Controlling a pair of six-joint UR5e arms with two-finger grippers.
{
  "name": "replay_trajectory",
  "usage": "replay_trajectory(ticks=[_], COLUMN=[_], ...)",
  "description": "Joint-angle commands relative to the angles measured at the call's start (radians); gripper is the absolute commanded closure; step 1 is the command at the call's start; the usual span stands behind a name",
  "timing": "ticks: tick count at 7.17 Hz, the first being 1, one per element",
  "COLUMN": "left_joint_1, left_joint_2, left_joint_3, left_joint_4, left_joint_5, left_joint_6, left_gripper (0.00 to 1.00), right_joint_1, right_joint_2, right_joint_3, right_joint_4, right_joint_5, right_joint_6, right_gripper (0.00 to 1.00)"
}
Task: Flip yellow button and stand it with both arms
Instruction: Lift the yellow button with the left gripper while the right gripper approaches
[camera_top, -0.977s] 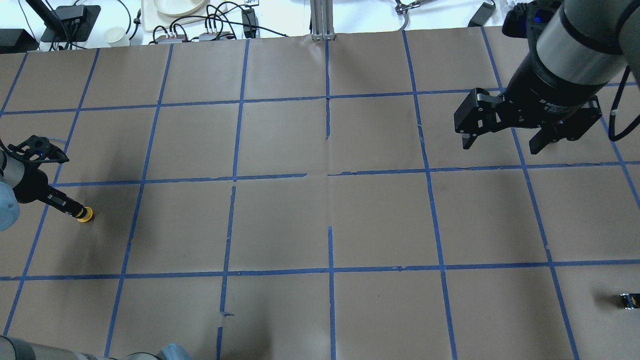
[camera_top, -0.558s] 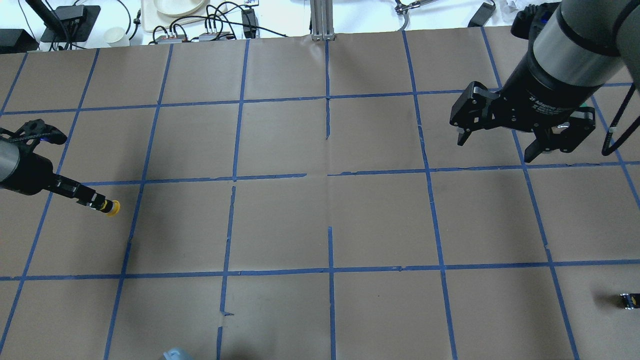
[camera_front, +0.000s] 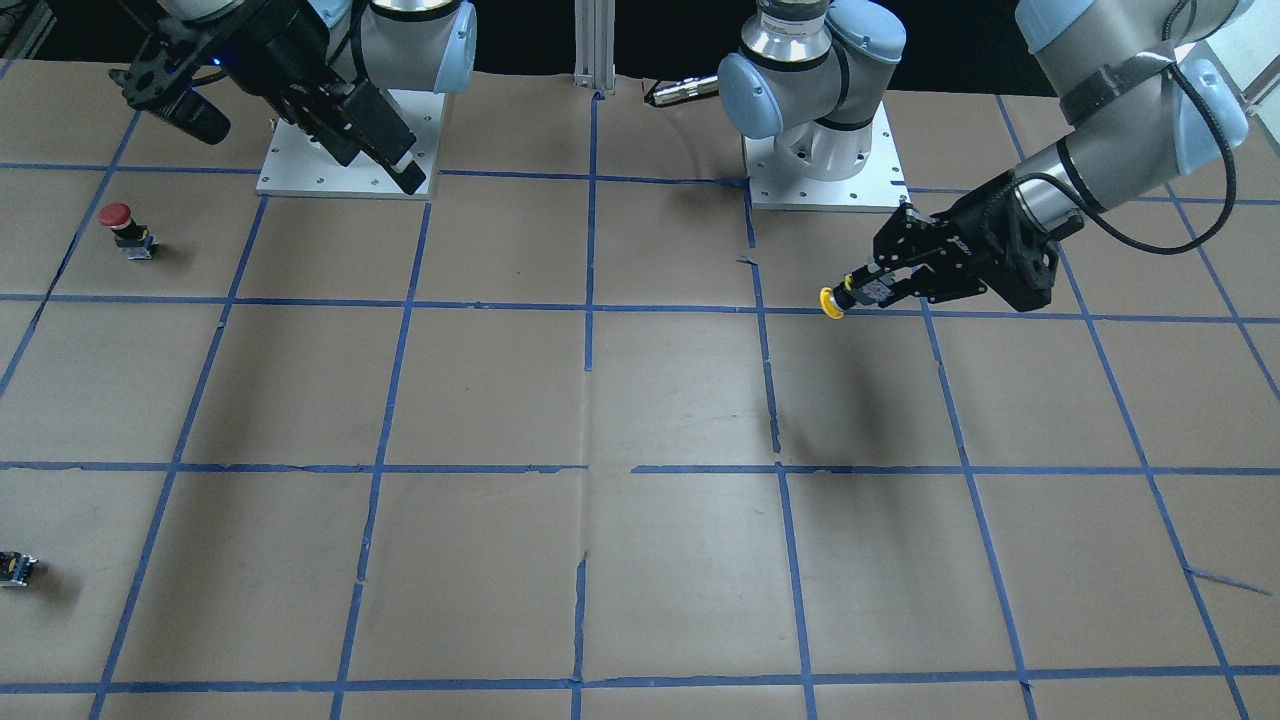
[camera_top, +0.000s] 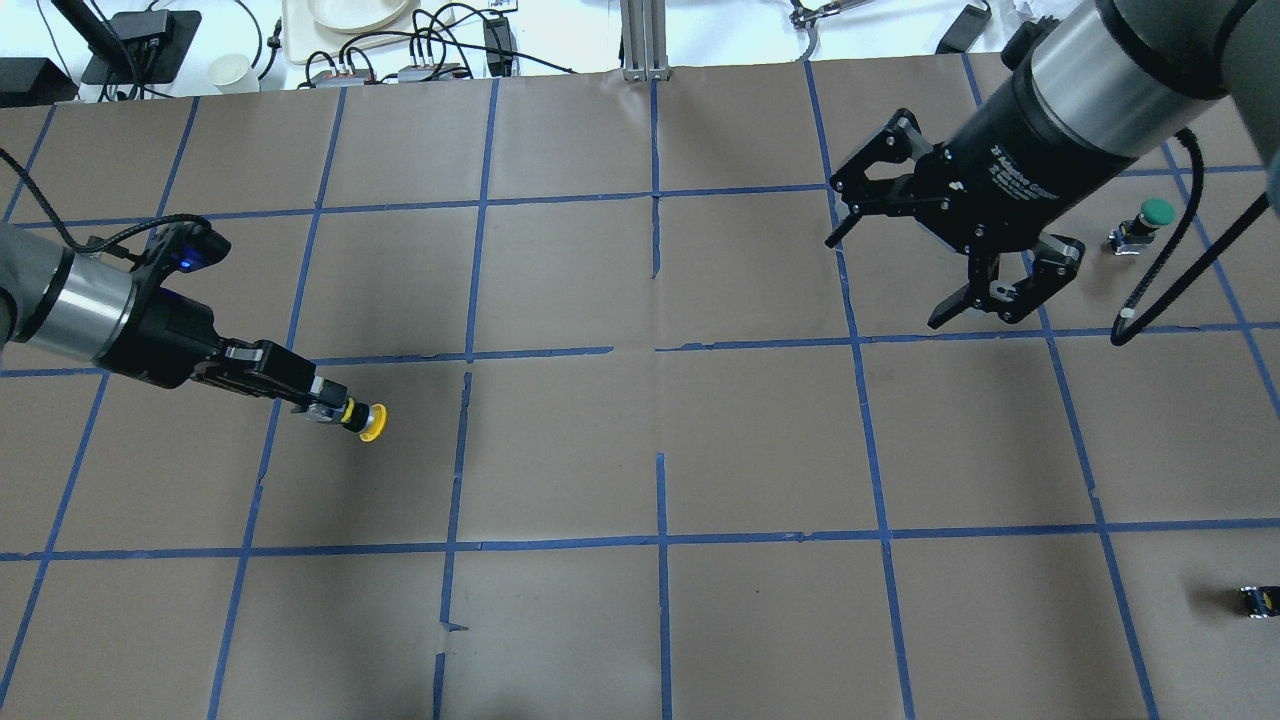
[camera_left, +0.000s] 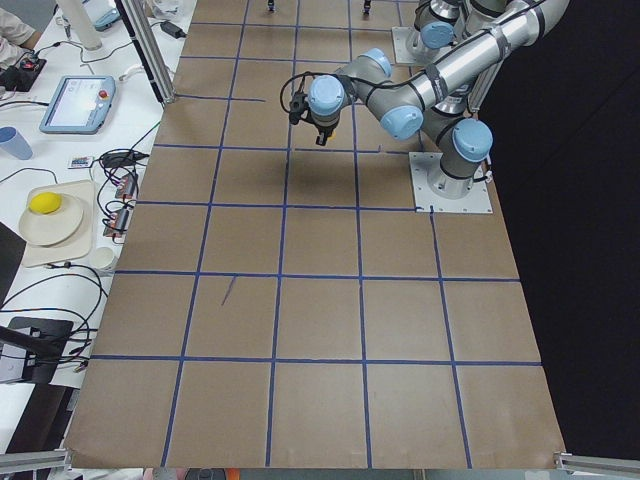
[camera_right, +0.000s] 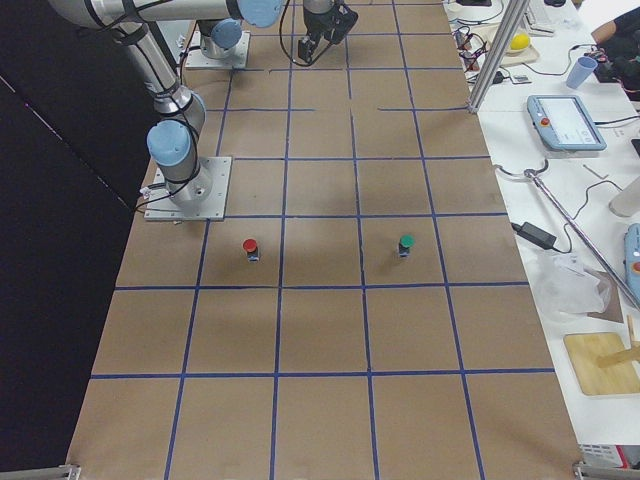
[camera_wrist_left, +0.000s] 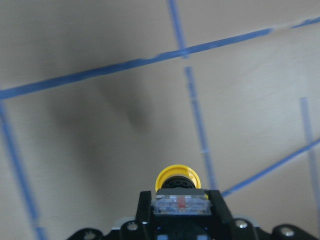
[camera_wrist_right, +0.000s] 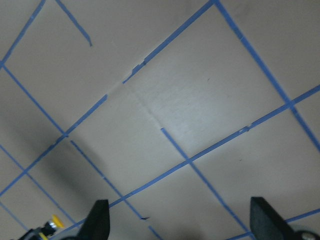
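The yellow button (camera_top: 372, 422) lies sideways in the air, its yellow cap pointing toward the table's middle. My left gripper (camera_top: 325, 408) is shut on its grey-black base and holds it above the brown paper. The cap shows past the fingertips in the left wrist view (camera_wrist_left: 177, 176), in the front view (camera_front: 829, 302), and small in the right wrist view (camera_wrist_right: 57, 221). My left gripper also shows in the front view (camera_front: 868, 288). My right gripper (camera_top: 888, 282) is open and empty, high over the far right squares, jaws turned toward the left arm. It also shows in the front view (camera_front: 300, 150).
A green-capped button (camera_top: 1150, 215) stands at the far right. A red-capped button (camera_front: 118, 225) stands near the right arm's base. Its small dark base shows at the right edge of the top view. The arms' base plates (camera_front: 825, 180) sit at the robot's side.
My left gripper has carried the yellow button rightward toward the table's middle, off the surface. My right gripper has swung left and turned, uncovering the green button.
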Motion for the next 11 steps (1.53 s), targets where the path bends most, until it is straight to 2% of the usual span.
replay_trajectory(ticks=[1,2,3,4,5,6,7,8,10,11], left_joint_1=[-0.03,-0.047,-0.088,-0.131,-0.172,-0.22,-0.276,-0.304,-0.311,-0.311], left_joint_2=[0.045,0.045,0.048,0.054,0.056,0.057,0.056,0.054,0.056,0.059], left_joint_3=[0.0,0.0,0.0,0.0,0.01,0.056,0.113,0.121,0.127,0.13], left_joint_4=[-0.187,-0.195,-0.189,-0.178,-0.175,-0.166,-0.123,-0.121,-0.121,-0.115], left_joint_5=[-0.291,-0.417,-0.546,-0.64,-0.671,-0.729,-0.734,-0.74,-0.812,-0.829], left_joint_6=[-0.035,-0.094,-0.203,-0.277,-0.303,-0.431,-0.527,-0.552,-0.601,-0.61], left_gripper=[0.79,0.79,0.82,0.84,0.85,0.85,0.86,0.87,0.89,0.89], right_joint_1=[-0.057,-0.08,-0.098,-0.102,-0.102,-0.097,-0.095,-0.091,-0.074,-0.05], right_joint_2=[0.011,0.029,0.029,0.029,0.022,0.017,0.019,0.02,0.013,0.022], right_joint_3=[0.004,0.003,0.004,0.003,0.004,0.004,0.004,0.006,0.004,0.006], right_joint_4=[0.018,0.072,0.103,0.14,0.151,0.197,0.209,0.21,0.211,0.211], right_joint_5=[0.179,0.286,0.304,0.363,0.411,0.432,0.468,0.5,0.581,0.587], right_joint_6=[0.042,0.068,0.068,0.068,0.068,0.067,0.067,0.067,0.066,0.067], right_gripper=[0.0,0.0,0.0,0.0,0.0,0.0,0.0,0.0,0.0,0.0])
